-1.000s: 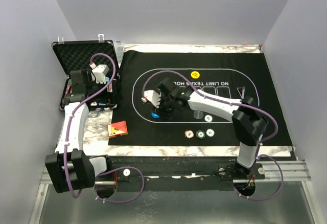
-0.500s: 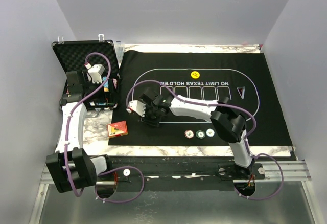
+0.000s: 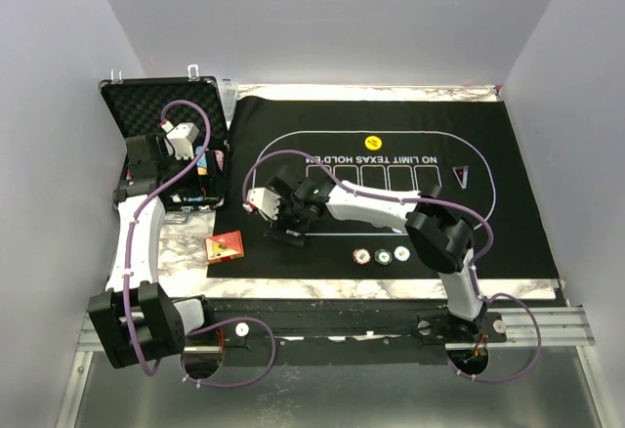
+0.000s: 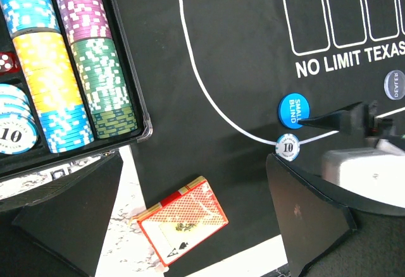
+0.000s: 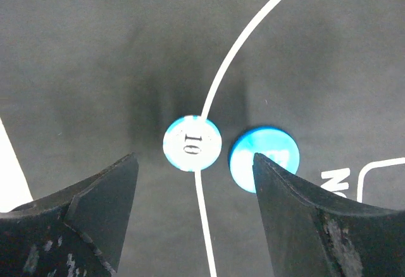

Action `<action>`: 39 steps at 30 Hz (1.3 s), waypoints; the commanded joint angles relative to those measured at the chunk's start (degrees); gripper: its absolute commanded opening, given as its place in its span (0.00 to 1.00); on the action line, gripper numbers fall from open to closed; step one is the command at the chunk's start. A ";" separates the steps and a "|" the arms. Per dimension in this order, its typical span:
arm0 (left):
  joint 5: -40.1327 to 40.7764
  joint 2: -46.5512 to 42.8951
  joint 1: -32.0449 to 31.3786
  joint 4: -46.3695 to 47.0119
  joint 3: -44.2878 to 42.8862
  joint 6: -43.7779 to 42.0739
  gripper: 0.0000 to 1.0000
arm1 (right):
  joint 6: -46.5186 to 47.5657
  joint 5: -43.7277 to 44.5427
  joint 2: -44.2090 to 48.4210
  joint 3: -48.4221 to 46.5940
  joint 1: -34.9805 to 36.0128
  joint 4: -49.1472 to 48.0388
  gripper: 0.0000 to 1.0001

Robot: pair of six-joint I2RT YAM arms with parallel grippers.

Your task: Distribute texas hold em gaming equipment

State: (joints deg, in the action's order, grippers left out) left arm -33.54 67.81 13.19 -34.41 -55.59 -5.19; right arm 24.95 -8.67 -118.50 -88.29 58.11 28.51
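Observation:
A white-and-blue poker chip marked 10 point(image 5: 192, 143) lies on the mat's white line, right beside the blue small-blind button point(image 5: 264, 157). My right gripper point(image 5: 195, 163) hovers just over the chip, open, a finger on each side and touching neither. Both discs also show in the left wrist view: the chip point(image 4: 288, 147) and the button point(image 4: 295, 110). The red-orange card box point(image 4: 183, 226) lies on the mat's left edge. My left gripper point(image 4: 195, 160) hangs open and empty above the case's right edge point(image 3: 202, 172). Three chips point(image 3: 383, 256) sit at the mat's near side, a yellow disc point(image 3: 372, 141) at the far side.
The open black case point(image 3: 156, 106) at the left holds rows of coloured chips point(image 4: 82, 68). A dealer button point(image 4: 395, 85) lies near the printed card boxes. The black felt mat point(image 3: 508, 154) covers most of the marble table point(image 3: 186, 242).
My right gripper slid a little left along the oval line and opened, leaving the 10 chip on the mat beside the blue button. The left arm barely shifted.

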 commanded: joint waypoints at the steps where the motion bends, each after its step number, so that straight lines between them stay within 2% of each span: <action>1: -1.05 -0.07 0.61 -0.16 -0.92 0.03 0.99 | -2.13 -1.30 9.97 1.23 -2.32 2.26 0.76; 5: -2.98 -0.32 0.61 -1.02 -0.75 -0.68 0.99 | -1.06 -2.20 17.99 7.98 -7.56 8.03 0.74; 8: -4.11 -0.84 0.61 -1.66 -1.05 -1.11 0.99 | -0.41 -2.03 25.18 17.30 -12.68 11.43 0.72; 13: -5.15 -0.28 0.44 -2.02 -1.86 -0.99 0.99 | 1.83 4.40 36.94 30.62 -19.09 16.53 0.69; 17: -5.27 -0.18 0.03 -2.23 -2.06 -0.87 0.99 | 1.63 7.08 40.65 35.25 -21.95 20.92 0.67; 24: -5.39 -0.64 -0.09 -2.32 -1.47 -0.70 0.99 | -1.19 10.77 39.60 39.70 -22.24 18.95 0.64; 39: -5.53 -1.22 -0.08 -2.32 -1.10 -0.87 0.99 | -0.24 9.03 34.65 41.19 -22.25 14.97 0.63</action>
State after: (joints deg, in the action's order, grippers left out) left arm -37.10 67.57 13.26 -36.16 -55.92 -5.61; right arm 24.03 0.80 -82.04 -47.70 35.99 45.19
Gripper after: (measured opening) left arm 0.987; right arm 0.627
